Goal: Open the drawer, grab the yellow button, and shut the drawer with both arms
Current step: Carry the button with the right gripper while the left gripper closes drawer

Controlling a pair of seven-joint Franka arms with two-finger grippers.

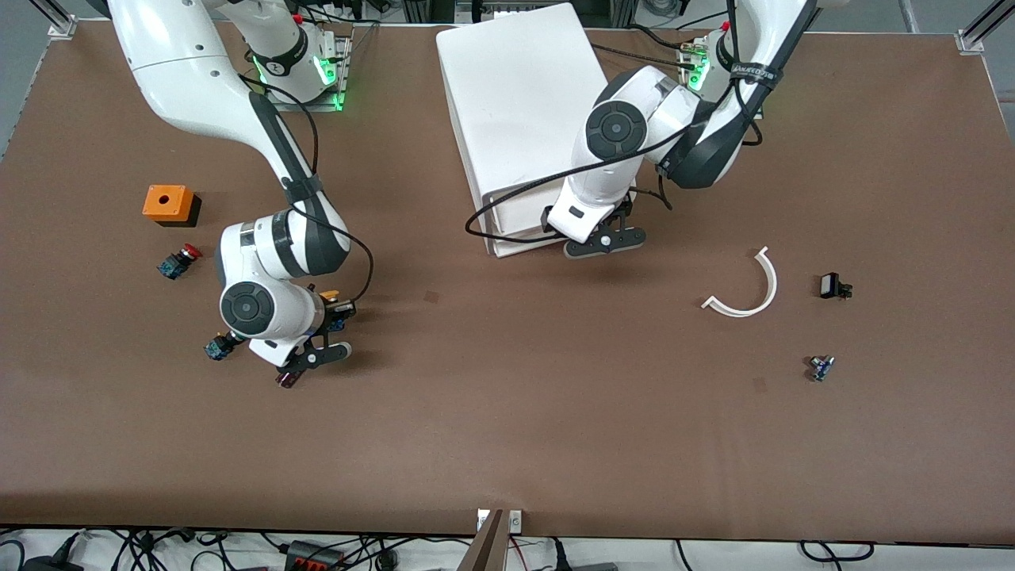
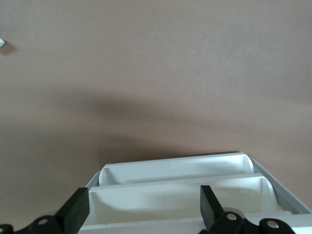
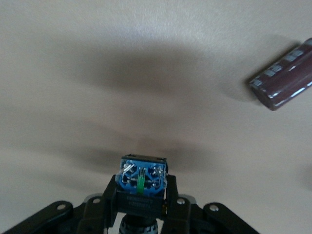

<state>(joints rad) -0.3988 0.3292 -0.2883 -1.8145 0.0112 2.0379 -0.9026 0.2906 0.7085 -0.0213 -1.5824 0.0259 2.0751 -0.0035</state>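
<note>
The button (image 1: 331, 301), with a yellow-orange cap and a blue body (image 3: 142, 178), sits between the fingers of my right gripper (image 1: 325, 337) (image 3: 141, 195). That gripper is shut on it, a little above the table toward the right arm's end. The white drawer cabinet (image 1: 515, 103) stands between the two arm bases. Its front face (image 1: 507, 238) looks flush, with no drawer sticking out. My left gripper (image 1: 604, 242) (image 2: 142, 195) hangs open right in front of that face. Its black fingers (image 2: 77, 207) straddle the white ridged drawer fronts (image 2: 175, 168) without touching them.
Around the right gripper lie a dark maroon cylinder (image 1: 287, 379) (image 3: 285, 80), another blue-bodied button (image 1: 218, 346), a red-capped button (image 1: 178, 262) and an orange box (image 1: 168, 204). Toward the left arm's end lie a white curved strip (image 1: 745, 289) and two small dark parts (image 1: 833, 285) (image 1: 821, 367).
</note>
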